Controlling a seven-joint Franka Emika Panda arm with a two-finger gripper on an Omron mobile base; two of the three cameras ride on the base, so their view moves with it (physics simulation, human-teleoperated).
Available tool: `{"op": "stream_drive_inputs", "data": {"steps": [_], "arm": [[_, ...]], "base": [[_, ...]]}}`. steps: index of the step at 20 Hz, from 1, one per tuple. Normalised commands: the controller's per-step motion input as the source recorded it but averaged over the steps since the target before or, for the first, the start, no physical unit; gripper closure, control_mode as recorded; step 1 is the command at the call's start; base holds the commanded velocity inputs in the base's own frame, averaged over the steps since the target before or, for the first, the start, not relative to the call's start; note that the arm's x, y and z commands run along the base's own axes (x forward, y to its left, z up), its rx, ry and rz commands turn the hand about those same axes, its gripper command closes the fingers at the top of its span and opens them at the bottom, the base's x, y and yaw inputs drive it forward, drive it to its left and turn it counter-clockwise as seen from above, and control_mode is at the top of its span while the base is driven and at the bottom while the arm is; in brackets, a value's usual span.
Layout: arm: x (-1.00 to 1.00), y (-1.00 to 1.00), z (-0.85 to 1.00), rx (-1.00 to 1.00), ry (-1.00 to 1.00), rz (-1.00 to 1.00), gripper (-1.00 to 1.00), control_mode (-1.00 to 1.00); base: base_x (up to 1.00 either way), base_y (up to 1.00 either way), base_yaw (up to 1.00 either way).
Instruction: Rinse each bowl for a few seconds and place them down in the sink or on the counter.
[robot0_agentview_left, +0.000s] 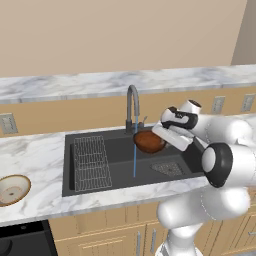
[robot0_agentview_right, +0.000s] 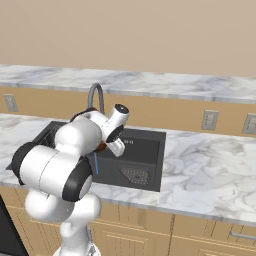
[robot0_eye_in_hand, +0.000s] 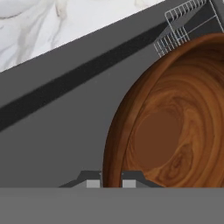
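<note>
Reddish-brown bowl (robot0_agentview_left: 148, 142) hangs tilted over the sink (robot0_agentview_left: 120, 177) in the left base view, under the tap (robot0_agentview_left: 132, 107), with a thin blue stream (robot0_agentview_left: 134, 160) falling past its left edge. The gripper (robot0_agentview_left: 161, 136) is clamped on its right rim. The tan bowl (robot0_agentview_left: 12, 189) sits on the counter (robot0_agentview_left: 37, 155) near its front left edge, well apart from the basin.

Right base view: the arm hides most of the bowl (a sliver shows by the wrist); the stream (robot0_agentview_right: 96, 163) falls into the sink (robot0_agentview_right: 145, 150).

Hand view: both fingertips (robot0_eye_in_hand: 92, 181) pinch the bowl's (robot0_eye_in_hand: 175, 131) rim, wire rack (robot0_eye_in_hand: 183, 22) beyond.
</note>
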Motion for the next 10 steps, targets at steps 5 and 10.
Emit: {"op": "stream_drive_inputs", "data": {"steps": [5,10], "arm": [[0.22,0.08,-0.09,0.06,0.01,0.02,1.00,-1.00],[0.23,0.11,-0.09,0.06,0.03,0.02,1.00,-1.00]], "base": [[0.00,0.00,0.00],[0.00,0.00,0.00]]}}
